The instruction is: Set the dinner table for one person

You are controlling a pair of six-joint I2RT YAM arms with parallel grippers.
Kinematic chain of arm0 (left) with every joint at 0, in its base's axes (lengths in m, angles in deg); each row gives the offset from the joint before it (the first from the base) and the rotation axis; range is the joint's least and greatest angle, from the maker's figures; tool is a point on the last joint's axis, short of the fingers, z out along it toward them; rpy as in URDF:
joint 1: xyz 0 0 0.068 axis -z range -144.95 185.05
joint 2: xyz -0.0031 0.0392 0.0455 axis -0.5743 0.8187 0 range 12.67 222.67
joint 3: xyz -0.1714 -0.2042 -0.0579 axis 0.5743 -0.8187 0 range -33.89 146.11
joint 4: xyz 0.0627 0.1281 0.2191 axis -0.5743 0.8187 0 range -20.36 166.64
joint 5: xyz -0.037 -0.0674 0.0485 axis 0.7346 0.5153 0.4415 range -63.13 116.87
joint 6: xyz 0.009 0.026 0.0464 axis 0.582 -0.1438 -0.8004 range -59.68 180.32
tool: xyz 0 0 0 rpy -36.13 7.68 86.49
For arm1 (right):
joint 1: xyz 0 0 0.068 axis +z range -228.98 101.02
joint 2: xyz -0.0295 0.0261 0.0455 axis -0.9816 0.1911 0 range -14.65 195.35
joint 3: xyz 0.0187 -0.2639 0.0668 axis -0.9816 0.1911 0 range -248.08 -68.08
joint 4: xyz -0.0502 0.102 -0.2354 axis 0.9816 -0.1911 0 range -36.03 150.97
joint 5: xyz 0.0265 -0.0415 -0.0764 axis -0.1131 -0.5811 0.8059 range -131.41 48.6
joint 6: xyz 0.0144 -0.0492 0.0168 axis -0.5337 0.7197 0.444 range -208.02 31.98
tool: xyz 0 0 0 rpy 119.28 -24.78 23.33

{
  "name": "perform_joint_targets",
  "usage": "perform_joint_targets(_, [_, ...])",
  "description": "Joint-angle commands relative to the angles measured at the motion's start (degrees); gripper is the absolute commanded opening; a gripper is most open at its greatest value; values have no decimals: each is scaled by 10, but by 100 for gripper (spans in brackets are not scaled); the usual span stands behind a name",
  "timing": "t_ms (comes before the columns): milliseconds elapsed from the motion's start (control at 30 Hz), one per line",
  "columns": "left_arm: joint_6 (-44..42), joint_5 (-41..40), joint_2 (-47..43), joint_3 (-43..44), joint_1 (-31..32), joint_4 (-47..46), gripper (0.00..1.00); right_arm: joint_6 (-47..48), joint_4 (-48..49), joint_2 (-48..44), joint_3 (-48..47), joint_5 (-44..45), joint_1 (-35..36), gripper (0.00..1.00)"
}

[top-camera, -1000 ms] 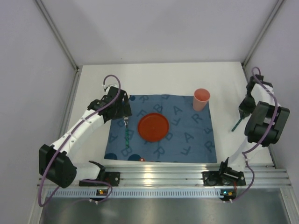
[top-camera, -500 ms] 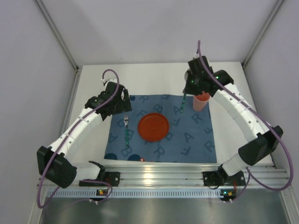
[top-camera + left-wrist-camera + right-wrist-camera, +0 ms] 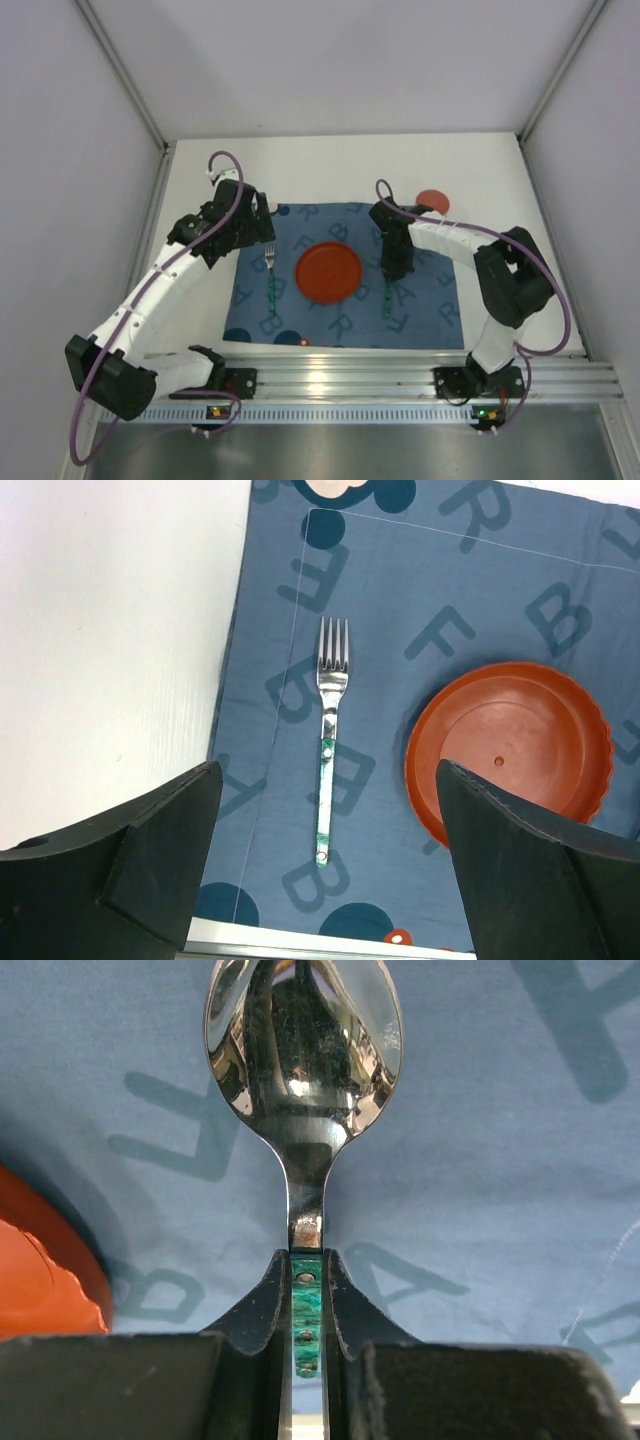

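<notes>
On the white dinner table (image 3: 200, 190) lies a blue letter-printed mat (image 3: 420, 300) with an orange plate (image 3: 328, 272) at its middle. A green-handled fork (image 3: 270, 282) lies left of the plate, tines pointing away. My left gripper (image 3: 258, 228) is open and empty above the fork (image 3: 328, 742), its jaws wide apart (image 3: 328, 772). My right gripper (image 3: 390, 276) is shut on a green-handled spoon (image 3: 386, 302) just right of the plate, low over the mat. In the right wrist view the fingers (image 3: 305, 1260) clamp the handle and the spoon bowl (image 3: 303, 1040) points ahead.
An orange-pink cup (image 3: 433, 200) stands at the mat's far right corner, partly behind the right arm. The ribbed aluminium rail (image 3: 340, 375) runs along the near edge. Grey walls close in the back and sides. The plate rim (image 3: 40, 1280) sits left of the spoon.
My right arm has swung from the right edge, past the cup, down to the mat right of the plate, carrying the spoon. My left gripper has drawn back from the fork.
</notes>
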Motion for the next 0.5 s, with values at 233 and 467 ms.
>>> perform_joint_targets(233, [-13,-9,-30,-7,-3,22,93,-8,27,-19,-42,11,27,60])
perform_joint_targets(467, [-4,-8,-40,-15,-3,24,93,27,-30,-109,-109,53,106,73])
